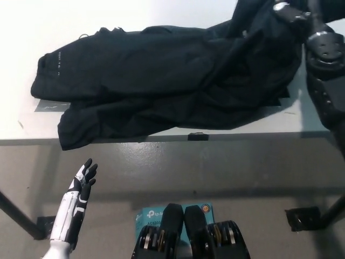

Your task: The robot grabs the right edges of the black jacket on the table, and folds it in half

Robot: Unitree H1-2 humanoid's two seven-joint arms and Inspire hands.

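1. Clearly, the black soft-fabric jacket point(161, 81) lies spread across the white flat surface point(32, 27), reaching from about nine o'clock to two o'clock in the head view, with its lower-left corner drooping over the near edge at seven o'clock.
2. We judge it light and limp: it creases, bunches and will sag wherever unsupported, so it needs lifting high enough to clear itself.
3. Our black right robot hand point(294, 16) sits at one o'clock, on the raised right edge of the jacket; cloth is gathered up beneath it, so we take it as closed on that edge, though the fingers blend into the dark fabric.
4. Best hold, in our view, is a hem or seam at the right edge, pinched through both layers, since smooth fabric may slip from a shallow grip.
5. Our white left robot hand point(81, 186) rests at seven o'clock, below the surface, fingers apart and holding nothing.
6. A teal cardboard box point(156, 215) lies on the floor at six o'clock.
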